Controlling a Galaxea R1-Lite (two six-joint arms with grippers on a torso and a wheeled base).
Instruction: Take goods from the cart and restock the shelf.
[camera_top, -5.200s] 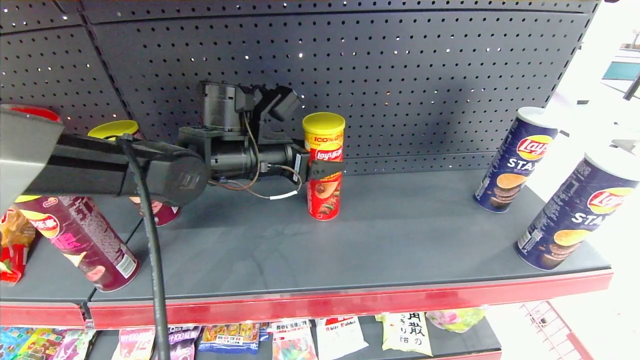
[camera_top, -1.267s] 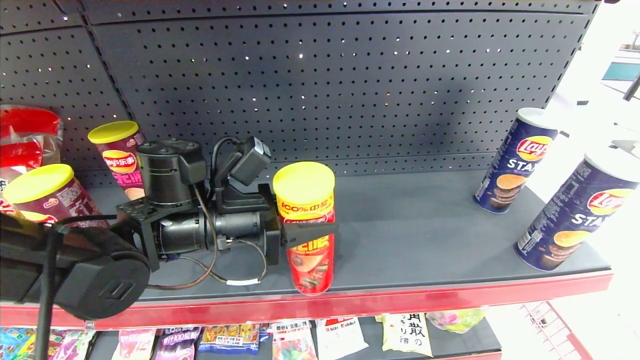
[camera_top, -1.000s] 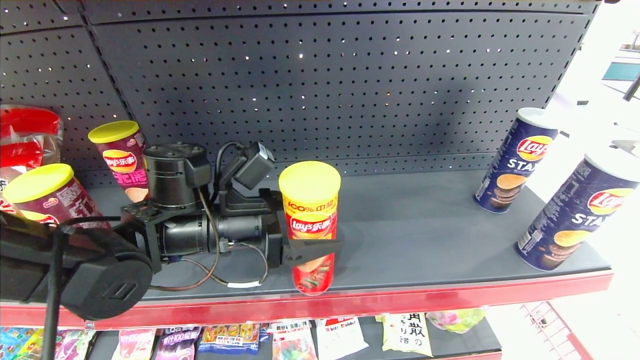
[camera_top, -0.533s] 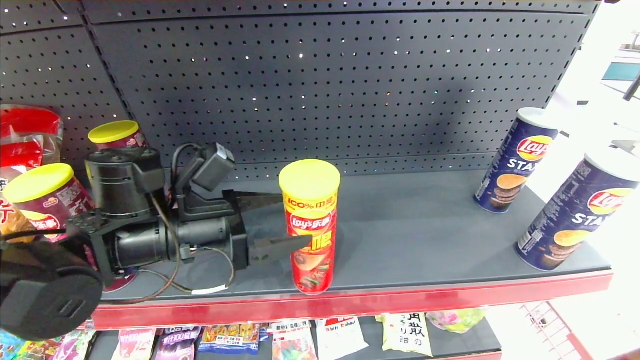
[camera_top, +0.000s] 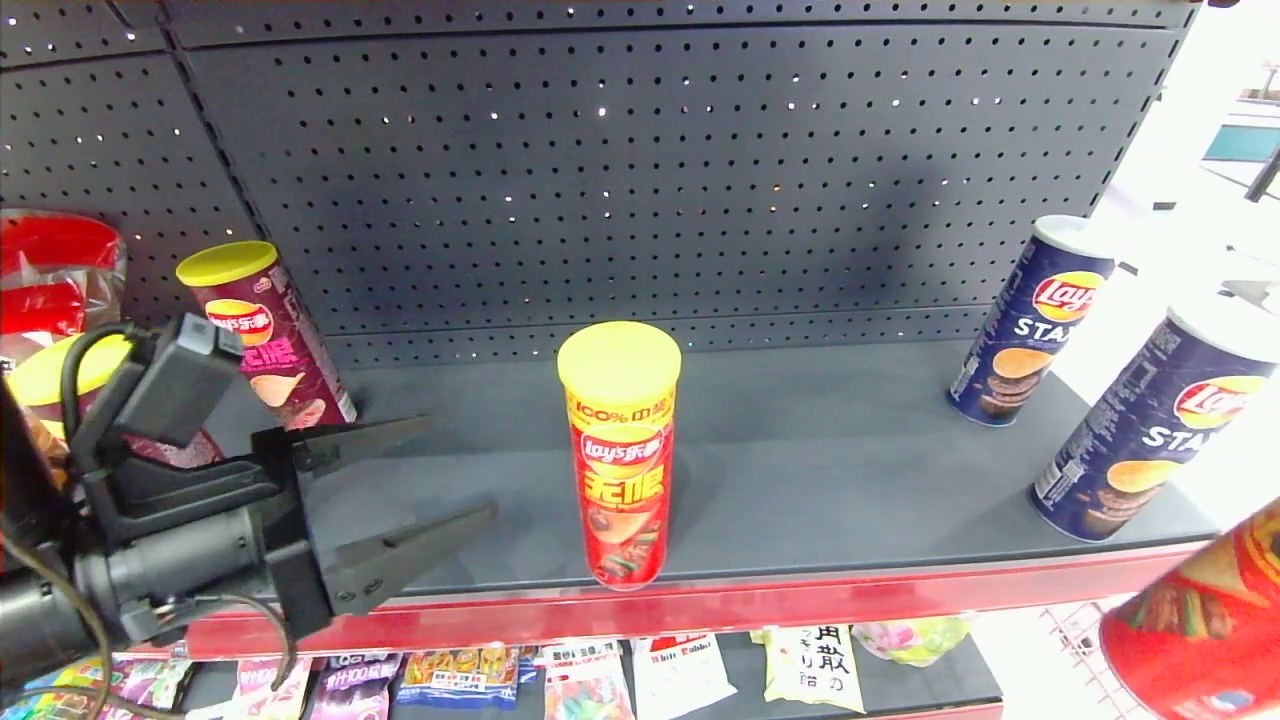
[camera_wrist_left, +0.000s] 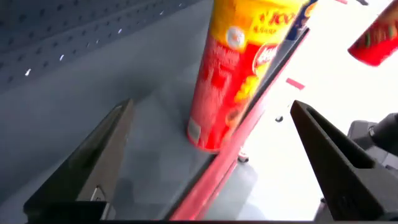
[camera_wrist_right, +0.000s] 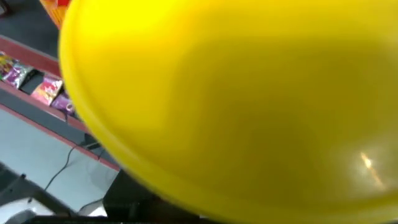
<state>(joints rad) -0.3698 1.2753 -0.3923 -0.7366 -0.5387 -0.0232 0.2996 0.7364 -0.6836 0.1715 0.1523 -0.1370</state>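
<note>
A red chip can with a yellow lid (camera_top: 625, 470) stands upright at the front edge of the dark shelf (camera_top: 800, 470); it also appears in the left wrist view (camera_wrist_left: 230, 81). My left gripper (camera_top: 462, 466) is open, to the left of this can and apart from it, with nothing between its fingers (camera_wrist_left: 212, 104). A second red chip can (camera_top: 1200, 620) hangs tilted in the air below the shelf's right end, also seen as the red can (camera_wrist_left: 376, 37). Its yellow lid (camera_wrist_right: 236, 93) sits close before the right wrist camera, held by my right gripper.
Two maroon cans (camera_top: 265, 335) and a red bag (camera_top: 50, 270) stand at the shelf's left. Two blue cans (camera_top: 1030, 320) (camera_top: 1150, 430) stand at the right end. The pegboard wall (camera_top: 640, 180) closes the back. Snack packets (camera_top: 600, 680) lie on the lower shelf.
My left gripper opened off the standing red can and drew back to the left. The second red can has come into view at the lower right.
</note>
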